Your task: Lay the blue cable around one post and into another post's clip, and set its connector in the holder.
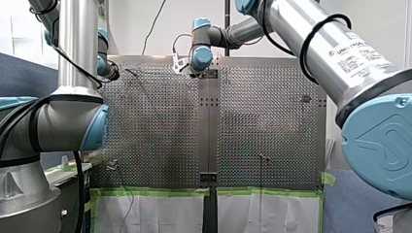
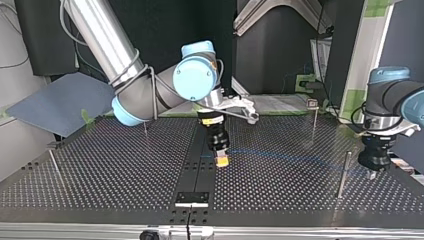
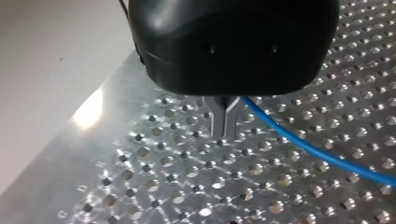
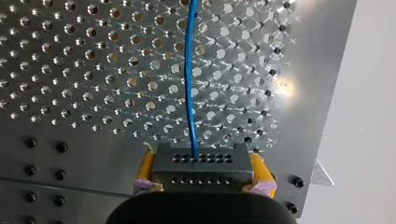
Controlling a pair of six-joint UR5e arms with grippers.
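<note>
Perforated metal table [image 1: 262, 121], front view: green tape [image 1: 155, 192] ran along its near edge. My left arm [image 1: 73, 111] stood at the left. My right arm [image 1: 311, 43] reached across to the far middle. Neither gripper's fingers could be read from this view.

Top view: my right gripper [image 2: 221, 161] hung low over the dark centre strip [image 2: 197, 172], with yellow showing at its tip. The blue cable [image 2: 290, 158] ran from it, low over the table, toward the view's right as far as my left gripper [image 2: 371, 174], which hung near the table's right edge. A plain post [image 2: 343, 175] stood upright just left of my left gripper; on which side the cable passed it could not be told. A clip-topped post [image 2: 313, 120] stood farther back, apart from the cable.

Left wrist view: the metal fingers [image 3: 219, 119] were closed together on the blue cable [image 3: 317, 151], tips just above the holes. The cable emerged at their side and lay away across the plate.

Right wrist view: the yellow pads [image 4: 146, 165] were clamped on either side of the connector [image 4: 201, 170], a dark block with two rows of small holes. The blue cable [image 4: 189, 84] left its face and ran away across the table. Held: one connector.
</note>
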